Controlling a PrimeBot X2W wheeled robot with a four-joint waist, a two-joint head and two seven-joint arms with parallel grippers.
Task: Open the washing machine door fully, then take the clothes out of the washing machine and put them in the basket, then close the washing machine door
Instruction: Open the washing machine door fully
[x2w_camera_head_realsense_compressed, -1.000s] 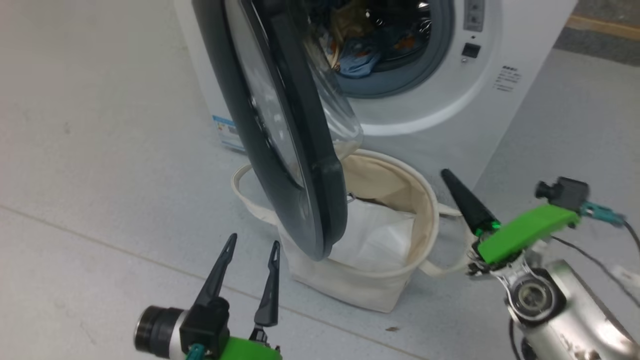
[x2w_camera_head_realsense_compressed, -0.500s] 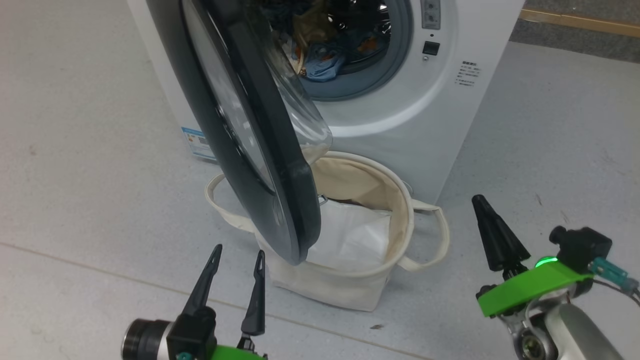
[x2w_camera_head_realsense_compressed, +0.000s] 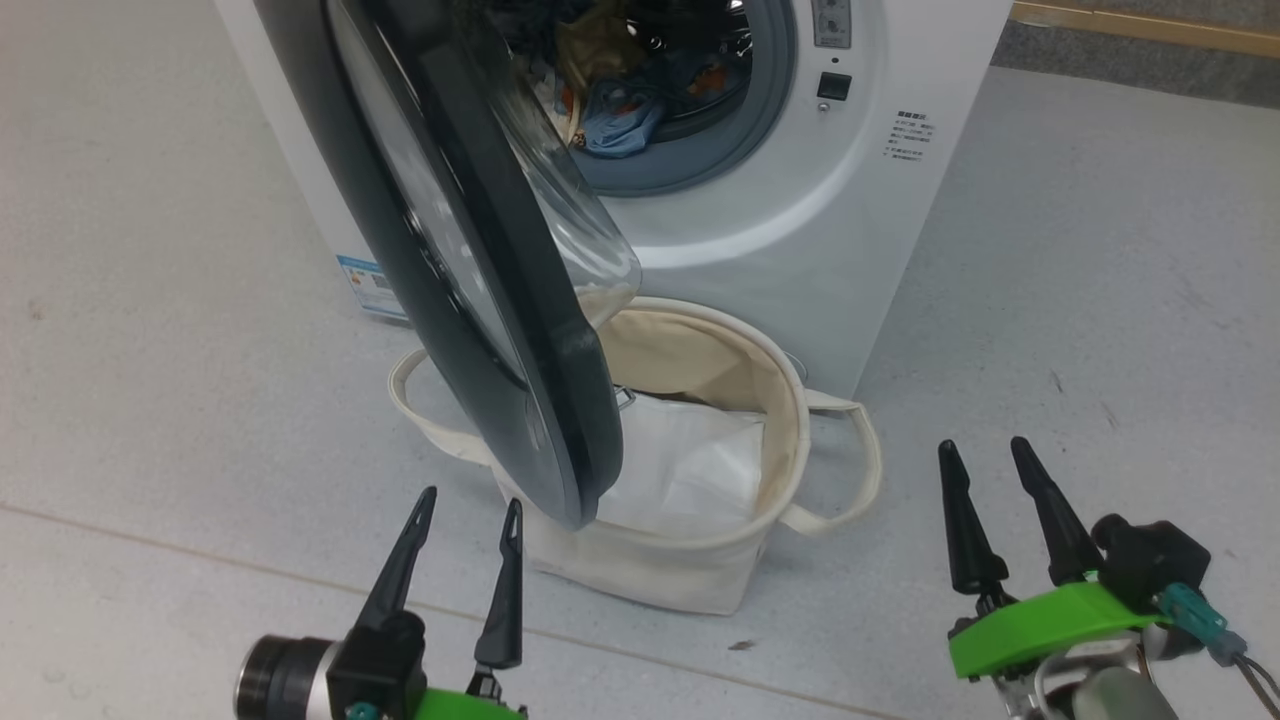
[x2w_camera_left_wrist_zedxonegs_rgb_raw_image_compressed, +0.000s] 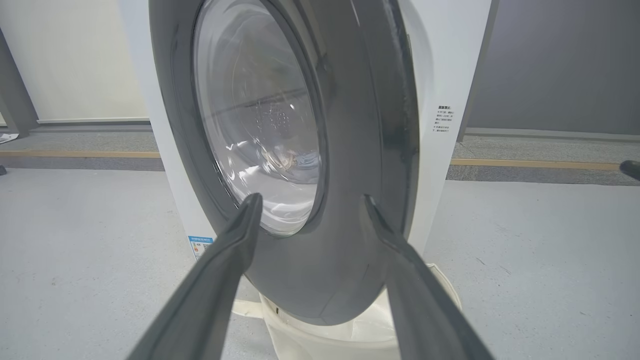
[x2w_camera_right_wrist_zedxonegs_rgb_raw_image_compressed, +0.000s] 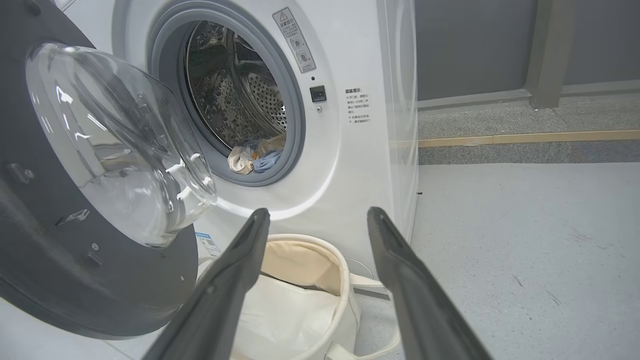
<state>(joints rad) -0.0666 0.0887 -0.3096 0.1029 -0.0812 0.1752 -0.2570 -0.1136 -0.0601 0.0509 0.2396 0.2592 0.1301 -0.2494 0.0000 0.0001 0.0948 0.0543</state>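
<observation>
My left tool (x2w_camera_head_realsense_compressed: 472, 497) and right tool (x2w_camera_head_realsense_compressed: 982, 443) are spread, empty. The glossy black-rimmed round glass door (x2w_camera_head_realsense_compressed: 560, 420) looks wide open, so I reckon it needs no swinging wider next.

the room is evenly bright, with soft light from overhead, so shadows are faint: a weak grey one lies on the pale grey speckled floor (x2w_camera_head_realsense_compressed: 150, 300) at the foot of the round cream canvas basket (x2w_camera_head_realsense_compressed: 690, 570). white streaks of glare cross the clear domed glass of the big black-rimmed round door (x2w_camera_right_wrist_zedxonegs_rgb_raw_image_compressed: 125, 145). the perforated steel drum (x2w_camera_right_wrist_zedxonegs_rgb_raw_image_compressed: 260, 100) is dim, with small glints. the white front-loading washing machine (x2w_camera_head_realsense_compressed: 800, 240) looks slightly washed out. in both wrist views straight edges bow near the corners. the left gripper (x2w_camera_left_wrist_zedxonegs_rgb_raw_image_compressed: 311, 197) has long dark fingers (x2w_camera_left_wrist_zedxonegs_rgb_raw_image_compressed: 215, 280) that go soft and unfocused close to the lens. the head view is sharp, faintly grainy.
</observation>
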